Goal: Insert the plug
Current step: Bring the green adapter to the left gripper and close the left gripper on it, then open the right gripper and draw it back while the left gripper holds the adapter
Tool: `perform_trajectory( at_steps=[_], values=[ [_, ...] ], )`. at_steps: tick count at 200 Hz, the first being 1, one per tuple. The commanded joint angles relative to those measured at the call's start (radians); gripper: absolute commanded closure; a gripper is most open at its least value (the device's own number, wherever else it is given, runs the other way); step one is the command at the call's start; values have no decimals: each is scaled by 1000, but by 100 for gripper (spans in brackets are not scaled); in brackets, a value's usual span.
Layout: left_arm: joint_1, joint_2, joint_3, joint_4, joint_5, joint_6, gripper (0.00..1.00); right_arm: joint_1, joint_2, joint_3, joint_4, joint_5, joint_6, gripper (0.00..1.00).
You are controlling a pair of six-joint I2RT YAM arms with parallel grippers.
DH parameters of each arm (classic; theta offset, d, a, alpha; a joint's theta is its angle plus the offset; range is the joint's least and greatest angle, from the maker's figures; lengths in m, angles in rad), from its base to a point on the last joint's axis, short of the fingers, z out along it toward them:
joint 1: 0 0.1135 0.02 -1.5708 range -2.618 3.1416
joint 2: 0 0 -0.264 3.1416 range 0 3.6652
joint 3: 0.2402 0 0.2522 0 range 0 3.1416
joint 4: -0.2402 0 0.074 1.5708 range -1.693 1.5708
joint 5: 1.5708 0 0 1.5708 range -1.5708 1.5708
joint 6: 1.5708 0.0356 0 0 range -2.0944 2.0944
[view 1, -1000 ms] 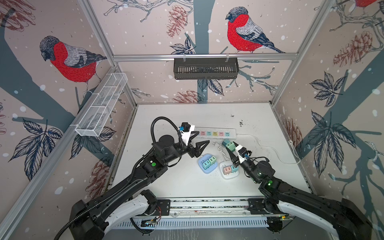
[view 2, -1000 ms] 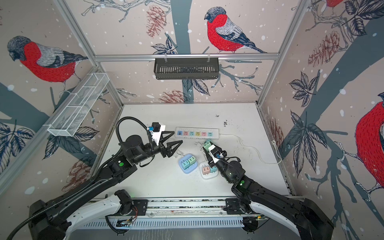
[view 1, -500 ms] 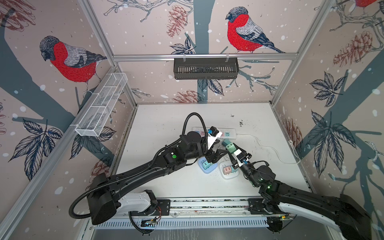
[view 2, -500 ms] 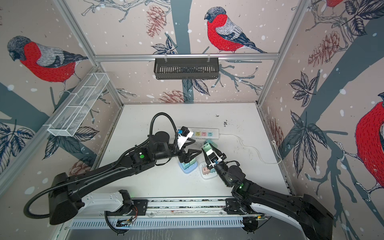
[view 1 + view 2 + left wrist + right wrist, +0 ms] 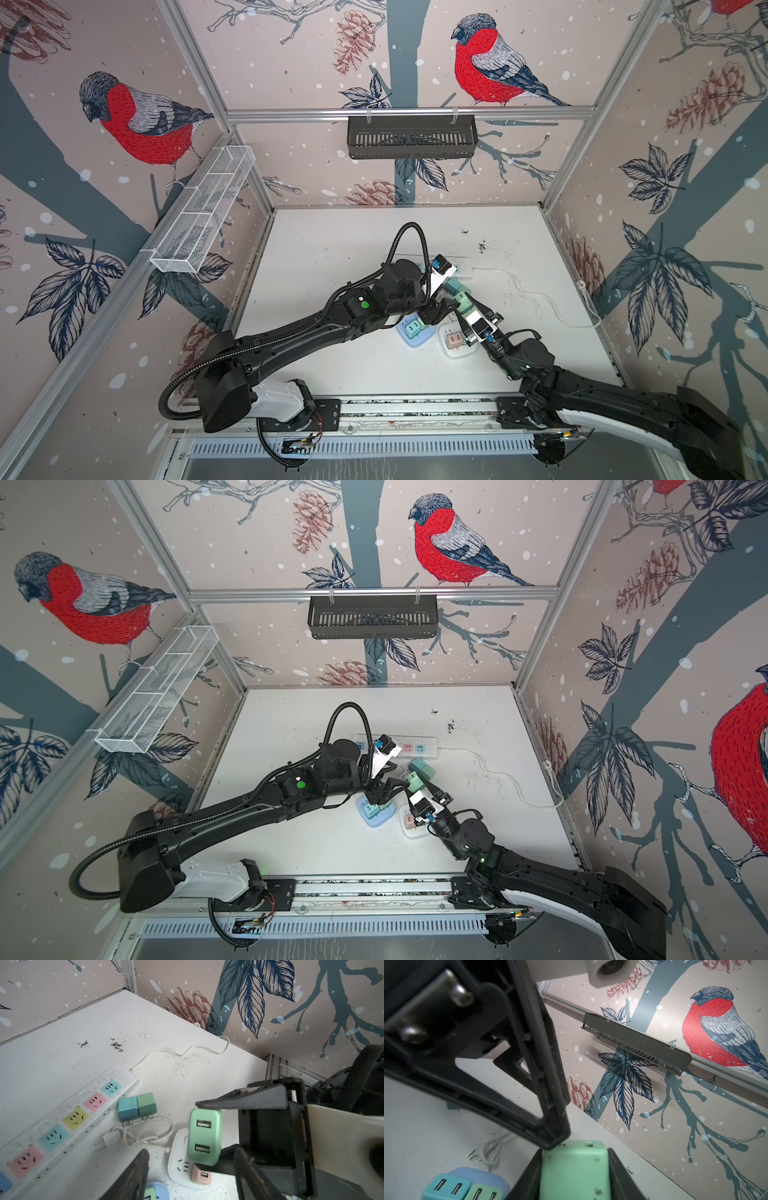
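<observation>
Near the white socket, right gripper clamps green plug; open-jawed left gripper should align squarely before closing.

Left arm is covering part of the power strip in both top views; green plug prongs are lying hidden everywhere.

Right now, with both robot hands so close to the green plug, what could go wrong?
One of the left fingers sits right at the end of the green plug held by the right fingers; a push could twist it or knock it loose. If dropped, it may land on the white socket and pink charger just below.
</observation>
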Motion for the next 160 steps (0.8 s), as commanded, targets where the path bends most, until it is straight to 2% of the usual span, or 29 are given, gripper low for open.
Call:
perform_trajectory(
  at_steps=[1,65,160],
  values=[
    [-1,10,15,0,67,13,36,2,-6,-2,67,-28,-19,99],
    [-7,60,40,-10,80,20,40,4,-2,-1,64,-51,-13,98],
    [-18,136,98,-60,109,46,66,3,2,-6,82,-48,-10,97]
  ],
)
